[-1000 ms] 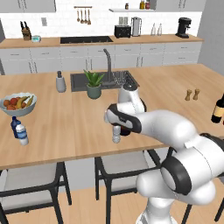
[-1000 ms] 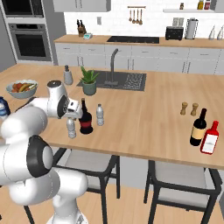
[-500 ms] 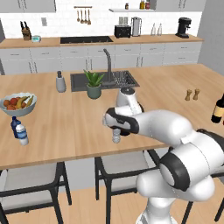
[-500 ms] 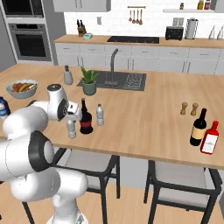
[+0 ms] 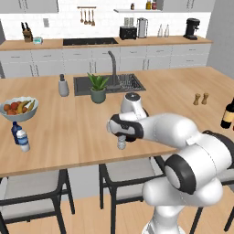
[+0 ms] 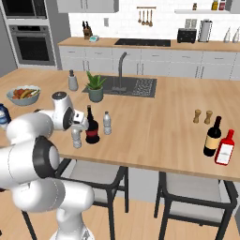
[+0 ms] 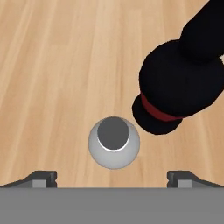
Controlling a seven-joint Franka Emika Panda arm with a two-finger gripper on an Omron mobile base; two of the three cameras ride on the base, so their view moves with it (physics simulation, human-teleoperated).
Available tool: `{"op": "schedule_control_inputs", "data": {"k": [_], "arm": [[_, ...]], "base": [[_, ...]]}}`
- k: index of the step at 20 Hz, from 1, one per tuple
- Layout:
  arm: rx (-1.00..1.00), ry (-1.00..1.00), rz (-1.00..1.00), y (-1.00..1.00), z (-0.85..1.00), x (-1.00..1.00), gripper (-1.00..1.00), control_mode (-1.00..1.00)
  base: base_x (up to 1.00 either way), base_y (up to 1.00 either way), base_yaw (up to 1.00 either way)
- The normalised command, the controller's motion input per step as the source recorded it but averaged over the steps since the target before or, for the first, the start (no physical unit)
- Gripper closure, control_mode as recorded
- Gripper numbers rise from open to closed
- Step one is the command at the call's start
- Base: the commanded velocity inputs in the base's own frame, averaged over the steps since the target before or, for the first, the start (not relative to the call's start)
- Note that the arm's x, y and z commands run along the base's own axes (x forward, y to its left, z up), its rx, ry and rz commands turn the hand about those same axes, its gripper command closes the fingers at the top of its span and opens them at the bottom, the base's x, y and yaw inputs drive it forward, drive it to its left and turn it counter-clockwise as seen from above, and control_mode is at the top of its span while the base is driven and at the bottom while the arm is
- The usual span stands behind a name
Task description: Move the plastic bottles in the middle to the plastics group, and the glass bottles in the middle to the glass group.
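Moved: we brought the gripper down over the near plastic bottle;
Claw: jaws spread wide, empty;
Bottle: upright on the counter, cap centred between fingertips, just beside glass bottle.

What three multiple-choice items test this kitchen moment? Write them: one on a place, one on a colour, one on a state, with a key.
1. Where does the tool hang?
A. Over the sink
B. Above a small clear bottle beside the dark bottle
C. By the fruit bowl

2. What colour is the dark bottle's label?
A. Red
B. Green
C. White

3. How do the tool's jaws stand?
A. Shut on a cap
B. Open, holding nothing
C. Shut on the dark bottle

Key: B, the hand view looks straight down on the clear bottle's cap with the dark bottle next to it; A, a red band shows low on its body; B, the fingertips stand wide apart either side of the bottle, touching nothing.
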Motion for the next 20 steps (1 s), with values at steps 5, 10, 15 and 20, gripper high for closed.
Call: {"op": "schedule_control_inputs", "data": {"k": [5, 10, 15, 20], "arm": [[0.00, 0.00, 0.00, 0.00, -0.01, 0.06, -1.00, -1.00], [0.00, 0.00, 0.00, 0.00, -0.08, 0.07, -1.00, -1.00], [0.00, 0.00, 0.00, 0.00, -0.08, 0.11, -1.00, -1.00], [0.00, 0.00, 0.00, 0.00, -0.07, 0.04, -1.00, -1.00]], "base": [[0.00, 0.00, 0.00], [0.00, 0.00, 0.00], [0.00, 0.00, 0.00], [0.00, 0.00, 0.00]]}}
